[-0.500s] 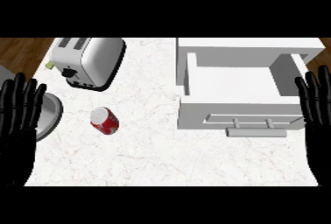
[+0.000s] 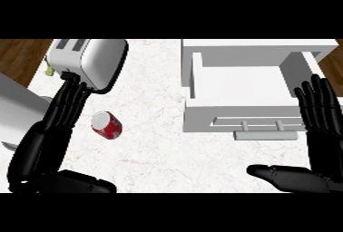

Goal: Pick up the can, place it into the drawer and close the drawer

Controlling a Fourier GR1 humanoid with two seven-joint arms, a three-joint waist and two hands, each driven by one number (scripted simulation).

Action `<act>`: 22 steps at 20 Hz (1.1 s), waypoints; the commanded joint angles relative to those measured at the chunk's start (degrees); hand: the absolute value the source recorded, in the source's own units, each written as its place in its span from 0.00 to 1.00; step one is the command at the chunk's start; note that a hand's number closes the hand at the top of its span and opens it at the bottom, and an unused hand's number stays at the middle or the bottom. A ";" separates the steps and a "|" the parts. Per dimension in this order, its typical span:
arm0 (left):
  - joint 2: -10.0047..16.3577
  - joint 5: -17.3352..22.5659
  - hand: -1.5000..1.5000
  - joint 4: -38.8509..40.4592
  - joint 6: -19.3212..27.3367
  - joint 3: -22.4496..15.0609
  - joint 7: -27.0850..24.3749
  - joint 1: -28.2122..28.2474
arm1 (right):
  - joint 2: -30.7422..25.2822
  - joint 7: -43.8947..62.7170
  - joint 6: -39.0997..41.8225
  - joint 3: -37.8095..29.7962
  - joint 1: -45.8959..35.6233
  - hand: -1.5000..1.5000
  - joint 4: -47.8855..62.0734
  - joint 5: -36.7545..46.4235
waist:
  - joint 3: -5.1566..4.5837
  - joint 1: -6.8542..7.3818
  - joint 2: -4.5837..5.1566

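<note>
Can (image 2: 107,125) is found just right of left hand (image 2: 50,131), fingers held straight and together; right hand (image 2: 321,131), fingers spread, is parked well apart beside drawer (image 2: 201,118).

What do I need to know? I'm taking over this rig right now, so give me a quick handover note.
Left hand: open, fingers straight, just left of the can, not holding it.
Right hand: open, at the drawer's right side, holding nothing.
Can: on the counter, left of the drawer.
Drawer: open, can not in it.
Done: nothing yet.
Left: grasp the can, put it in the drawer, close the drawer.
</note>
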 commanded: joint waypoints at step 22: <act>-0.64 0.97 0.00 3.24 -0.83 5.75 10.81 -1.26 | -0.11 -2.79 9.24 -8.30 16.92 0.00 -4.45 -6.52 | 0.03 0.22 -0.14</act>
